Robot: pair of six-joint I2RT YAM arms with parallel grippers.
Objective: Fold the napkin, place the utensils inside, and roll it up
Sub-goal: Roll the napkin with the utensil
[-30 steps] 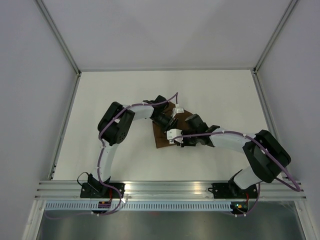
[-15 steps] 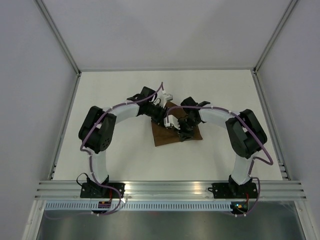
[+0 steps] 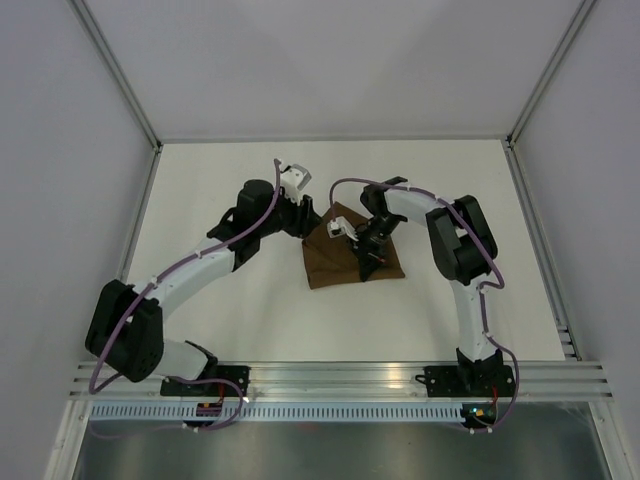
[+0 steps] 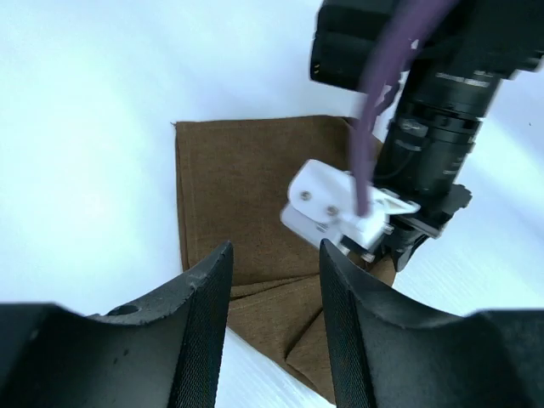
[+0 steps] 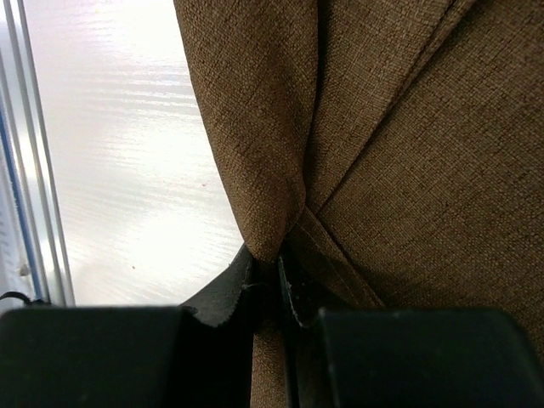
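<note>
The brown napkin lies partly folded on the white table, with creased layers showing in the left wrist view. My right gripper rests on the napkin's right half. In the right wrist view it is shut on a bunched fold of the cloth. My left gripper is just off the napkin's far left corner. In its own view it is open and empty, above the cloth's edge, facing the right wrist's white camera block. No utensils are in view.
The white table is boxed in by grey walls with metal side rails. An aluminium rail runs along the near edge by the arm bases. A rail edge also shows in the right wrist view.
My left gripper has pulled back up and left off the middle of the napkin, its arm stretching out. My right gripper has stayed on the cloth while its elbow swung in.
</note>
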